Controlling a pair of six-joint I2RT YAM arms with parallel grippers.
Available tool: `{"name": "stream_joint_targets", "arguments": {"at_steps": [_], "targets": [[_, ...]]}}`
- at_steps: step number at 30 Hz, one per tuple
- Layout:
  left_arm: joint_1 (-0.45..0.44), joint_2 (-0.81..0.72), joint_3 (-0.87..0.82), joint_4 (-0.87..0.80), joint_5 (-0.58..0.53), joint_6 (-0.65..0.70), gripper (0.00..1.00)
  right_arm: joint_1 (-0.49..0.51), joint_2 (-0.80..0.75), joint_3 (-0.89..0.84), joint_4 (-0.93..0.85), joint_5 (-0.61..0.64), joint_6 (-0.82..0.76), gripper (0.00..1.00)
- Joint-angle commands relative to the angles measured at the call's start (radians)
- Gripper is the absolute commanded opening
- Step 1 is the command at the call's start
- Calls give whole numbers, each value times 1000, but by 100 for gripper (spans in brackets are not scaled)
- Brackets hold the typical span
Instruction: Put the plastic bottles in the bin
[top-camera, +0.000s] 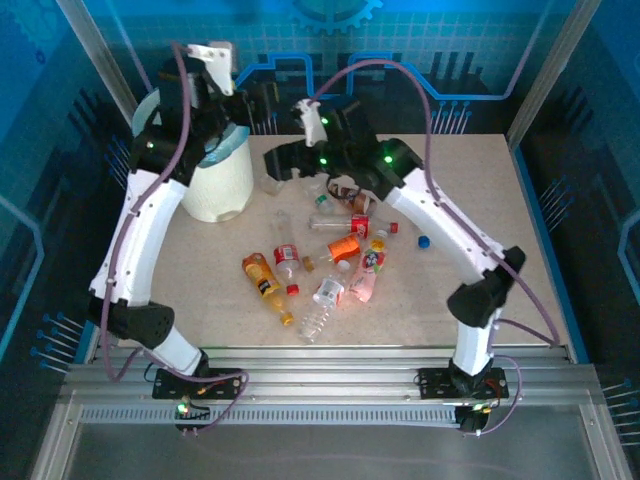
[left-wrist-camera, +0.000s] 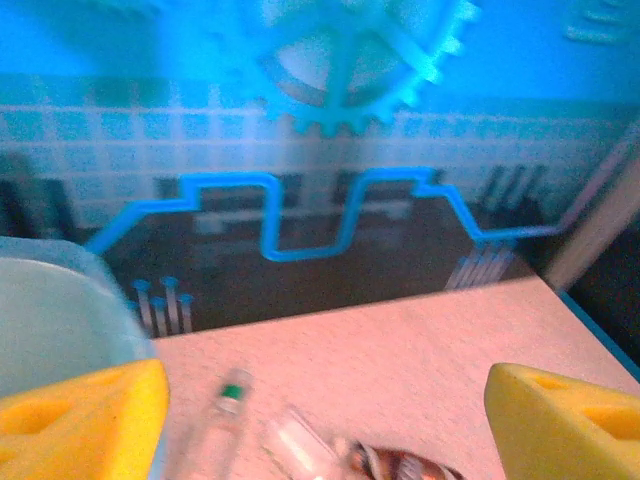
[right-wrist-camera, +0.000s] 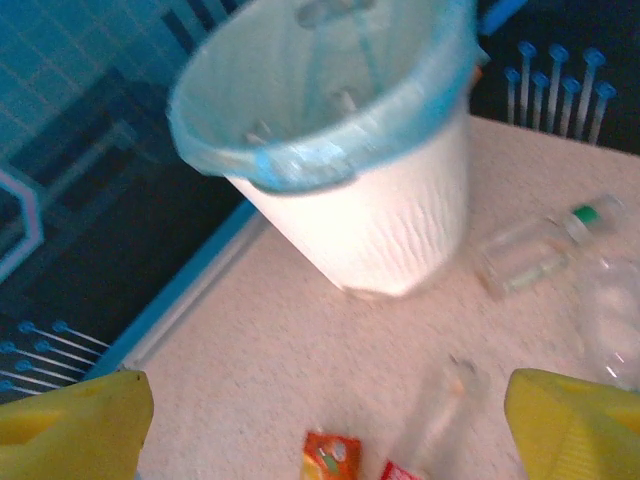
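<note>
We find the left gripper (left-wrist-camera: 325, 420) at the rim of the bin (right-wrist-camera: 380, 220), the right gripper (right-wrist-camera: 330, 420) nearby, both spread empty, plastic bottles (top-camera: 287, 255) beside it.

The bin (left-wrist-camera: 45, 320) sits at the left edge, showing the curved rim of its pale blue-green bag. The left gripper (left-wrist-camera: 325, 405) is spread wide with nothing between its jaws: one of its yellow fingers (left-wrist-camera: 85, 420) overlaps the bin's lower side, the other is far to the right of it. Just right of the bin a green-capped clear bottle (left-wrist-camera: 222, 425) lies blurred on the speckled table (left-wrist-camera: 420, 340). A second clear bottle (left-wrist-camera: 300, 447) lies further right. Beyond that is a brown, crumpled-looking item (left-wrist-camera: 410, 468), too blurred to identify. Behind the bin stands a blue backdrop (left-wrist-camera: 350, 70) printed with a gear.
</note>
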Motion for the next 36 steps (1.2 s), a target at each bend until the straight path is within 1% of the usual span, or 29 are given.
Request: {"name": "stream_joint_targets", "arguments": {"at_steps": [1, 4, 7, 10, 14, 16, 20, 24, 28, 32, 36], "targets": [[-80, -38, -102, 36, -18, 52, 83, -63, -146, -240, 91, 18, 43, 91], [-171, -68, -181, 49, -25, 58, 83, -114, -278, -467, 153, 13, 77, 88], [-258, -88, -243, 46, -19, 64, 84, -150, -384, -623, 145, 36, 74, 88], [-346, -89, -290, 19, -18, 81, 84, -190, -473, -760, 134, 69, 70, 88], [-441, -74, -349, -2, 3, 77, 84, -236, -556, -904, 113, 56, 78, 88], [-487, -62, -383, 8, 30, 74, 85, -248, -581, -958, 90, 67, 63, 88], [-539, -17, -429, 79, 102, 5, 85, -301, -605, -1020, 34, 102, 42, 88], [-555, 68, -423, 139, 181, -102, 85, -410, -591, -1038, 13, 115, 9, 88], [-563, 166, -360, 142, 197, -152, 85, -531, -543, -1028, 22, 108, -25, 88], [-563, 261, -286, 133, 181, -173, 85, -637, -467, -1005, 72, 75, -37, 88], [-563, 373, -192, 145, 184, -194, 85, -688, -359, -954, 125, 58, -46, 89]]}}
